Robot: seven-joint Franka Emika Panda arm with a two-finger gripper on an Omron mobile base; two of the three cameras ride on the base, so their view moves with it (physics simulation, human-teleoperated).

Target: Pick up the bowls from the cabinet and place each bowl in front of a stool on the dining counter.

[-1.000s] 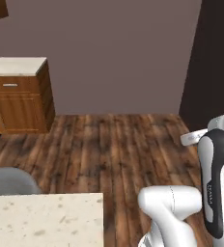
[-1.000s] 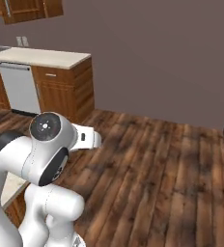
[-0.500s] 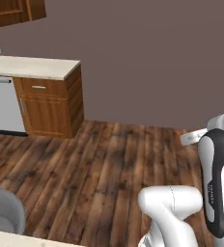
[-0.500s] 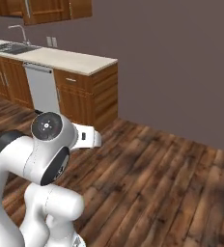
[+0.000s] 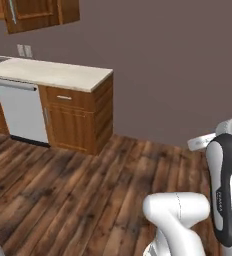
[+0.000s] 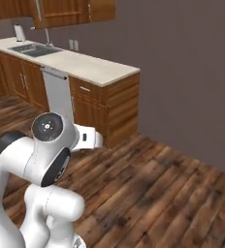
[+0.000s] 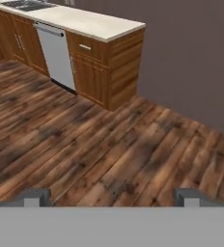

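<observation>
In the left base view, the wall-hung cabinet (image 5: 35, 12) shows at the top left above a pale counter (image 5: 53, 72) with a dishwasher (image 5: 20, 110) below; no bowls can be made out.

The right base view shows that cabinet over a sink (image 6: 29, 47).

In the hand view, the gripper (image 7: 111, 197) is spread wide with nothing between its tips, above the wood floor (image 7: 109, 149).

Judging from this, the base should square up close to the cabinet before the arm reaches.

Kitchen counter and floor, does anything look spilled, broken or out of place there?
Nothing stands out. The counter top looks tidy, the dishwasher front sits flush and closed, and the wood floor shows no spill. The claw is open and holds nothing.
</observation>
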